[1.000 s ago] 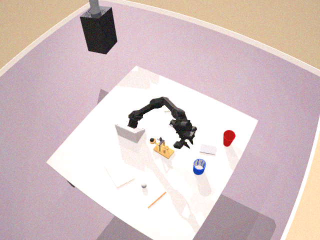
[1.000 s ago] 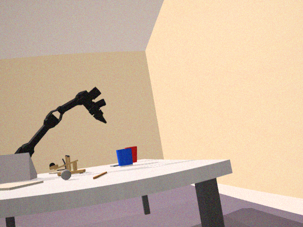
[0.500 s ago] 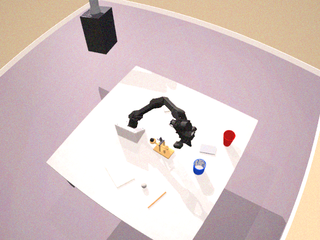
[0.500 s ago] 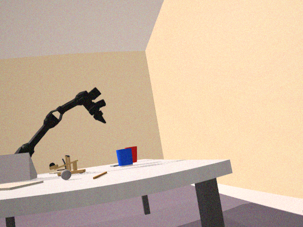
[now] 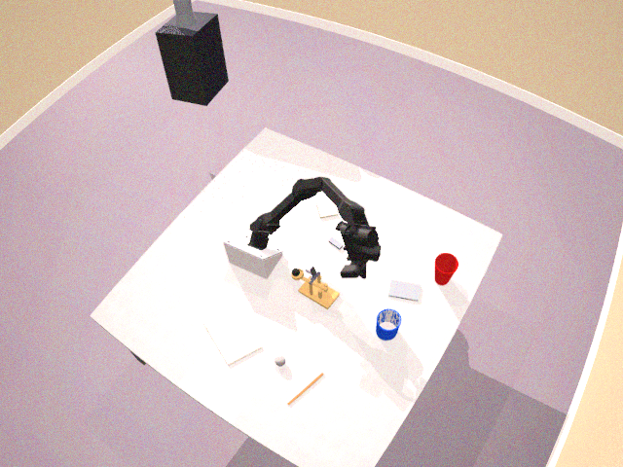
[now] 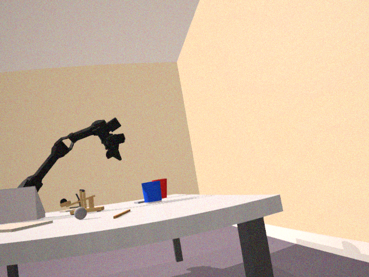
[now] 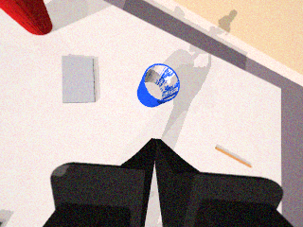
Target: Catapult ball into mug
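The wooden catapult [image 5: 318,296] [image 6: 95,209] stands on the table with its arm lowered. A black ball [image 5: 297,272] [image 6: 63,201] sits in the cup at the arm's end. The catapult's long axis points roughly toward the blue mug [image 5: 387,329] [image 6: 151,192] [image 7: 148,96], which stands upright; its visible inside holds no ball. My gripper [image 5: 354,273] [image 6: 120,158] [image 7: 155,143] is shut and empty, with its fingertips together. It hangs high above the table, up and to the right of the catapult in the top view. The catapult is out of the wrist view.
A red cup [image 5: 444,271] [image 6: 164,188] [image 7: 30,18] stands beyond a grey flat block [image 5: 405,290] [image 7: 79,78]. A grey ball [image 5: 279,360] [image 6: 80,213], an orange stick [image 5: 305,388] [image 6: 121,213] [image 7: 233,156] and a pale flat panel [image 5: 234,345] lie on the table. A grey box [image 5: 249,260] [image 6: 18,204] stands by the arm's base.
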Available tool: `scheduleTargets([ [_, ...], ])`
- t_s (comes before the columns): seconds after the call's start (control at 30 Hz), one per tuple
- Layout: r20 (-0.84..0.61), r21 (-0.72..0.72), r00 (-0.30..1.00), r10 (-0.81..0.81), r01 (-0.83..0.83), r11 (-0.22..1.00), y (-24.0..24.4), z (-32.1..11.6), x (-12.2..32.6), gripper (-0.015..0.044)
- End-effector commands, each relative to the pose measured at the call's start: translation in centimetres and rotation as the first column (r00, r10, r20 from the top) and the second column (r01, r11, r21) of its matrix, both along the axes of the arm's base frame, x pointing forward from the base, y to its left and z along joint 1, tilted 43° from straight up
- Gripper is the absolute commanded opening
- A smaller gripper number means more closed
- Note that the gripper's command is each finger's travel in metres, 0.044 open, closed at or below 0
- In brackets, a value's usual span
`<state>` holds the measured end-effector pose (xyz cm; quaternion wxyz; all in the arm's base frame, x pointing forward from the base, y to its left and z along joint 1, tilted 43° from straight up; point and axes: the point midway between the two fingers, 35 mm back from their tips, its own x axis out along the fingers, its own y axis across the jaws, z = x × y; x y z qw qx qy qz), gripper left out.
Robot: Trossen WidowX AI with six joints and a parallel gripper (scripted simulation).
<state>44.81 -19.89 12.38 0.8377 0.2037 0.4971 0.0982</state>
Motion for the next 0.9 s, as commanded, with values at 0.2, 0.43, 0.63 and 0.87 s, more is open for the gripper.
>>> scheduleTargets([
  [0.2,-0.047,-0.156,0.973,0.225,-0.230,0.961,3.6,-0.4,-3.1,0.0000],
  [0.43,-0.102,-0.251,0.915,0.390,-0.403,0.880,5.9,-0.8,-5.7,0.0000],
  [0.63,-0.170,-0.311,0.837,0.520,-0.546,0.778,7.8,-1.3,-8.3,0.0000],
  [0.87,-0.258,-0.352,0.711,0.654,-0.700,0.622,9.9,-1.8,-11.6,0.0000],
])
